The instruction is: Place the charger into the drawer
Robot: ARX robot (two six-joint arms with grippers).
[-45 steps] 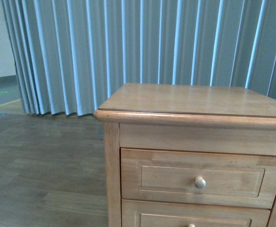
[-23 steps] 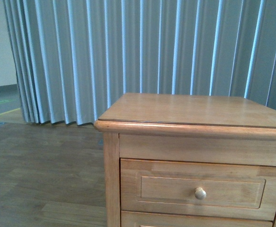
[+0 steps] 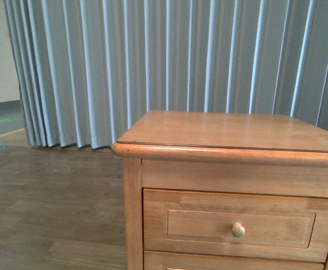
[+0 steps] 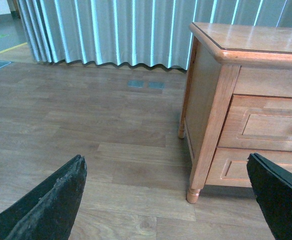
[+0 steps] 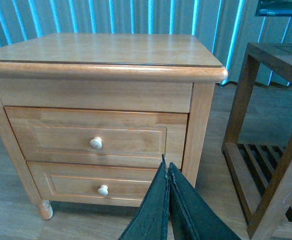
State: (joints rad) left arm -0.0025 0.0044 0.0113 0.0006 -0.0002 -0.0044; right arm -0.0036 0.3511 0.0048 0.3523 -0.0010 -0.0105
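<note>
A: Showing, front view: honey-coloured nightstand before pleated grey curtains; upper drawer fully shut, round pale knob at centre of recessed panel. No charger visible in any view.

B: Right wrist view: same drawer shut, lower drawer beneath it likewise shut, each with one pale knob. Right gripper with dark fingers pressed together, nothing between them, tips lined up with lower drawer's right end. Darker slatted wooden table beside nightstand.

A: Left wrist view: left gripper spread wide, one dark finger at each lower corner, nothing held; wooden floor and nightstand's side between them.

B: Cannot tell charger's whereabouts.
</note>
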